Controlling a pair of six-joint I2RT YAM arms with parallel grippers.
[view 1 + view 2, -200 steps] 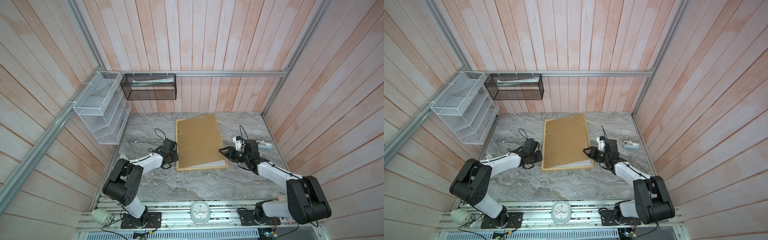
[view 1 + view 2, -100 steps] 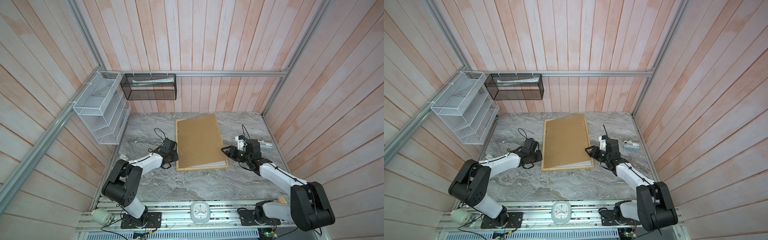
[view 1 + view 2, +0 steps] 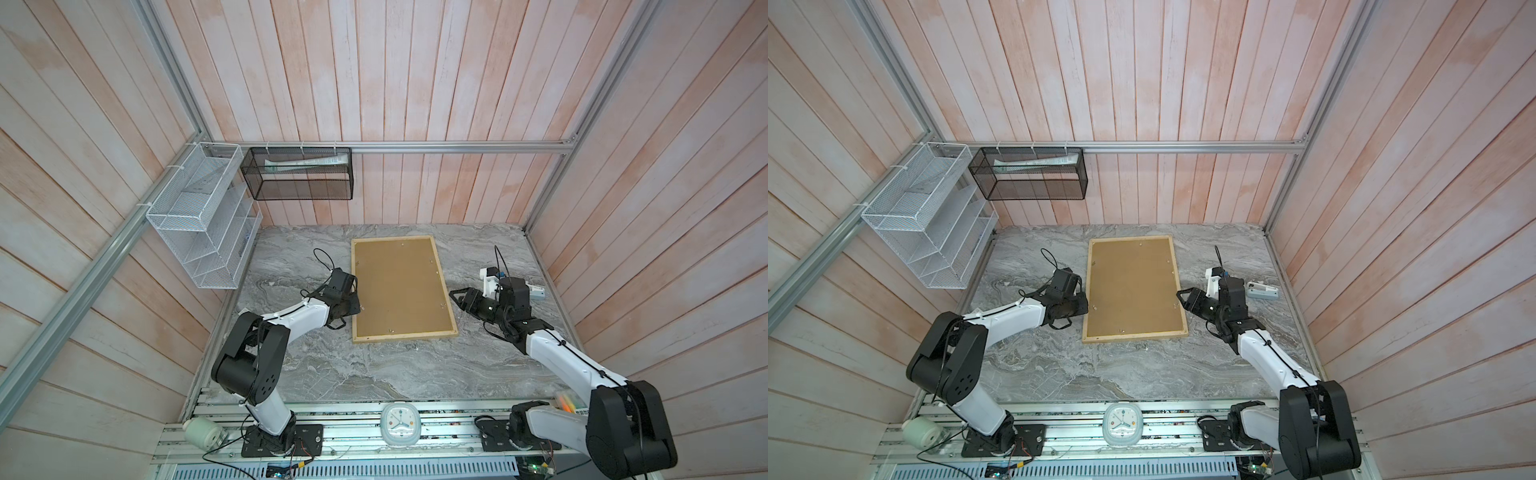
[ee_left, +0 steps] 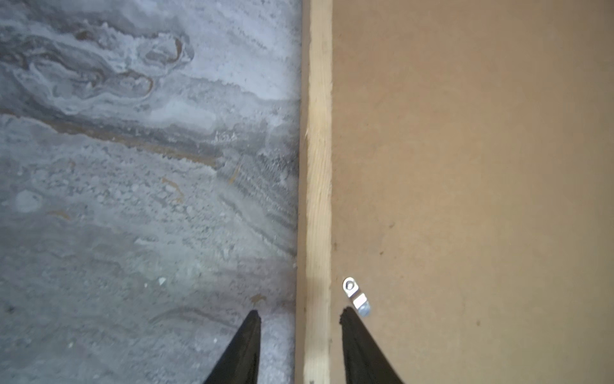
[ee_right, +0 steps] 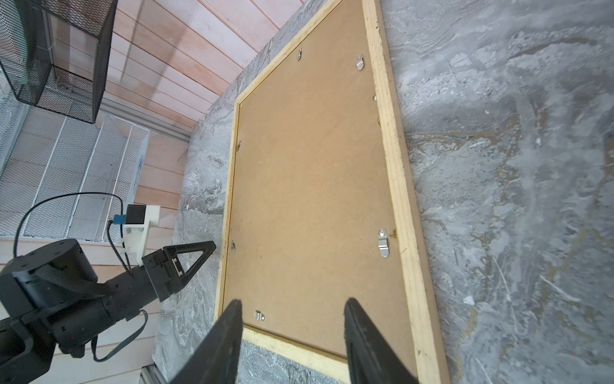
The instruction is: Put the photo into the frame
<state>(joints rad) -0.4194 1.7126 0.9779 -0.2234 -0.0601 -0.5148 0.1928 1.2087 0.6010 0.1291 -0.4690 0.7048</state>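
Thin pale-wood rectangular frame (image 3: 403,336) lies face down, plain brown backing board (image 3: 399,286) filling it. Left jaws spread astride its strip; right jaws spread, empty.

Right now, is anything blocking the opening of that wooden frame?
Yes. A brown backing board fills the frame, which lies back up on the table. Small metal tabs sit on the board near its edges. No photo is in view, so whether one already lies underneath cannot be told.
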